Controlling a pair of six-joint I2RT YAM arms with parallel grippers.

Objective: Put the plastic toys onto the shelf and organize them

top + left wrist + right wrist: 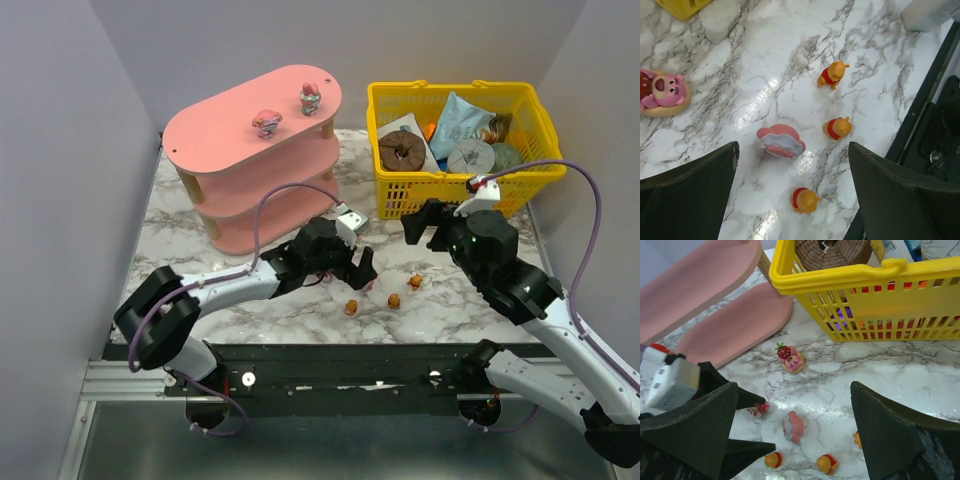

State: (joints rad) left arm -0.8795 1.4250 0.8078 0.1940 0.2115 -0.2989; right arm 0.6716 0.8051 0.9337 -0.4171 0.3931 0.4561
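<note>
The pink three-tier shelf [250, 160] stands at the back left, with two small toys [267, 122] [311, 97] on its top board. Several plastic toys lie on the marble in front. Three orange bears [832, 75] [838, 128] [805, 200] and a pink shell-shaped toy [781, 141] show in the left wrist view, with a pink bear [662, 92] off to the left. My left gripper [793, 167] hovers open just above them, holding nothing. My right gripper [793, 390] is open and higher up, to the right of the pink shell toy [795, 427] and near a strawberry bear [791, 359].
A yellow mesh basket [520, 175] with packets and a brown ring stands at the back right, close behind my right gripper [425, 225]. The table's black front rail [920, 115] runs right beside the orange bears. Grey walls close in both sides.
</note>
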